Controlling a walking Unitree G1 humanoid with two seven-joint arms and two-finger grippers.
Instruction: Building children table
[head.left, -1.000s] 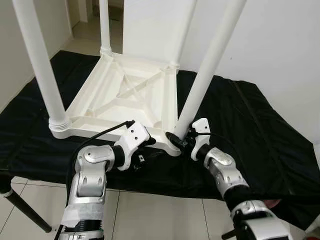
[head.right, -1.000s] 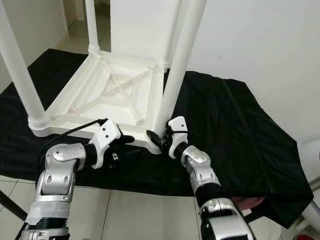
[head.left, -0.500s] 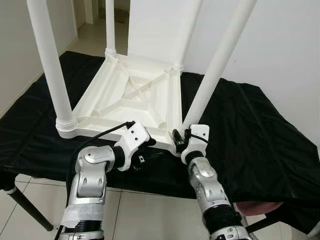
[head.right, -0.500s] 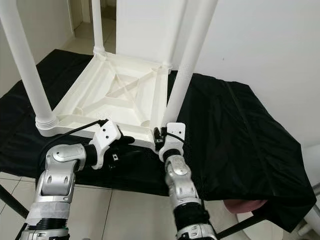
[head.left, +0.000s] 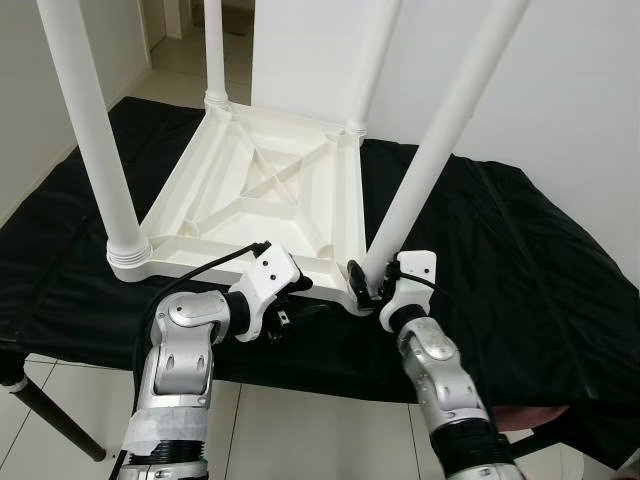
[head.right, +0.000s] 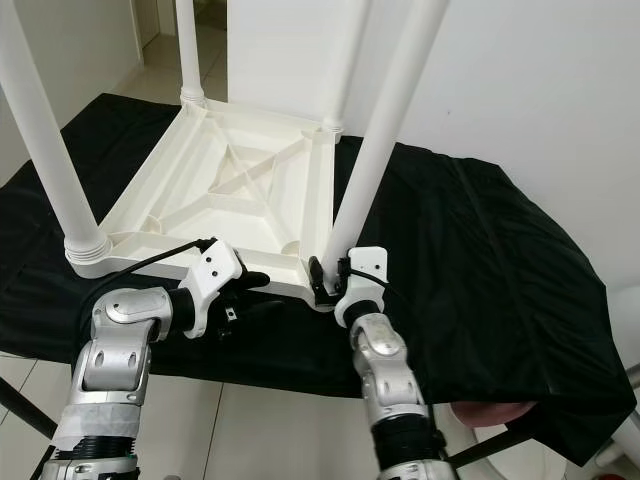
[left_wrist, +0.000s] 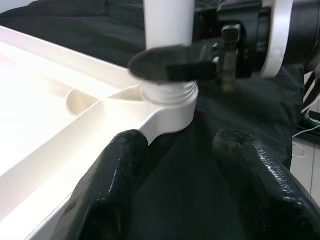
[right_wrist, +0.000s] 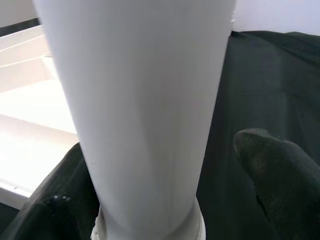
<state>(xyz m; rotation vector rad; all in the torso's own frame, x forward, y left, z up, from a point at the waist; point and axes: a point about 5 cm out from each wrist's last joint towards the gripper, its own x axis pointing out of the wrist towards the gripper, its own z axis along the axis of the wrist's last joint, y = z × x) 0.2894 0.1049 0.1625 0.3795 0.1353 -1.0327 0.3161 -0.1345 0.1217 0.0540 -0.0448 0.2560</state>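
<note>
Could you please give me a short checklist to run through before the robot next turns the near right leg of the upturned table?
1. Upturned white plastic children's table lies flat on black cloth: ok.
2. Right pincer sits at the base of the near right white table leg: ok.
3. Right pincer fingers clamped on it: not ok, a gap shows.
4. Left pincer open beside the corner socket: ok.
5. Leg screwed fully home: cannot tell.

White walls, pale tiled floor, black cloth draped over desk, doorway at back.
</note>
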